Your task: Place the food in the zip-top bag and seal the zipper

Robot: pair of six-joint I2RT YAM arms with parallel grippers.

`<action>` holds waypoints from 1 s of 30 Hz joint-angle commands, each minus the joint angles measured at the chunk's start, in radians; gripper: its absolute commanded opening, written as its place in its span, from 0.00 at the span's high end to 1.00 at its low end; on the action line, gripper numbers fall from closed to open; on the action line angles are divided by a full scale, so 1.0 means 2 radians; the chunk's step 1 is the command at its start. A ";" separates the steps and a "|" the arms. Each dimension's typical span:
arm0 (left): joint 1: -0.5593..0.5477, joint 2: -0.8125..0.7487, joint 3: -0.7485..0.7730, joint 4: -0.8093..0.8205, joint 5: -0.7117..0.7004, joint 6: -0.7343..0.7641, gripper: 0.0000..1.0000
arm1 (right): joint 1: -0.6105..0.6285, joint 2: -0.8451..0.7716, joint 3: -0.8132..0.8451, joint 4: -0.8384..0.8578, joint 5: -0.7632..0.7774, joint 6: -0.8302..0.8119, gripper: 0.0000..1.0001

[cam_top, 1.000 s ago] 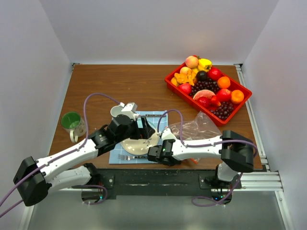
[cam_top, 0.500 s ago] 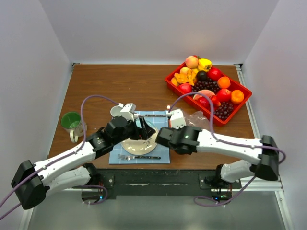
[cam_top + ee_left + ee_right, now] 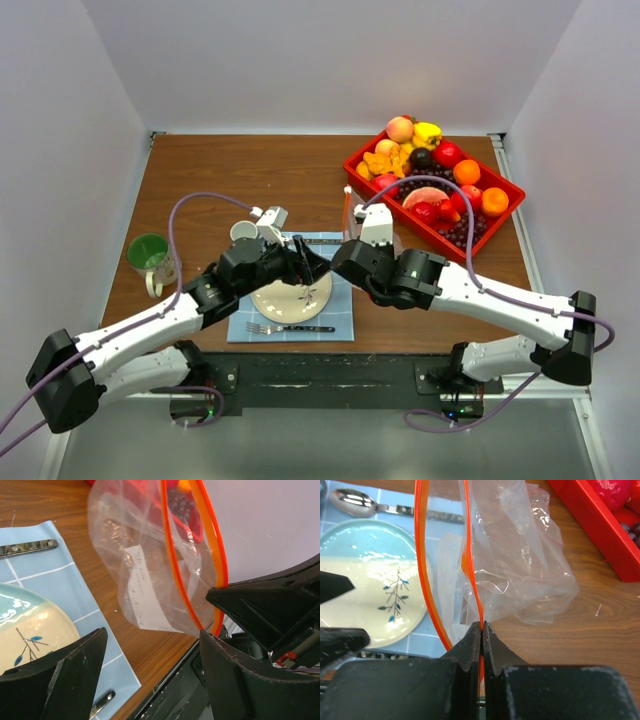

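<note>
Right wrist: zipper (image 3: 421,530) sits pinched between jaws of right gripper (image 3: 481,626).

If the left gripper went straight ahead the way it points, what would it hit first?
Most likely the zip-top bag, hanging just ahead of the left gripper; depth is unclear.

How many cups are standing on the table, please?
2. A green cup stands near the left edge of the table. A white cup stands at the far left corner of the blue placemat. Others may be hidden.
</note>
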 commanded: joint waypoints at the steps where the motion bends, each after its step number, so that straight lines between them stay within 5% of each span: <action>1: 0.002 0.018 0.032 0.048 0.010 0.001 0.21 | -0.002 0.014 0.028 0.036 0.007 -0.006 1.00; 10: 0.001 0.099 0.129 -0.015 -0.069 0.044 0.27 | -0.005 0.027 0.038 0.047 0.011 -0.006 1.00; 16: -0.005 0.146 0.172 -0.071 -0.149 0.060 0.59 | -0.015 0.019 0.049 0.041 0.017 -0.008 1.00; 20: -0.005 0.145 0.179 -0.088 -0.156 0.073 1.00 | -0.027 0.004 0.049 0.037 0.013 -0.014 1.00; 22: -0.009 0.130 0.184 -0.088 -0.158 0.080 1.00 | -0.035 -0.008 0.040 0.055 -0.006 -0.025 1.00; 25: -0.020 0.111 0.195 -0.095 -0.162 0.091 1.00 | -0.036 -0.016 0.040 0.091 -0.033 -0.044 0.76; 26: -0.023 0.109 0.199 -0.108 -0.162 0.095 1.00 | -0.036 -0.016 0.044 0.098 -0.037 -0.050 0.62; 30: -0.034 0.097 0.210 -0.126 -0.159 0.099 1.00 | -0.036 -0.006 0.071 0.096 -0.036 -0.064 0.36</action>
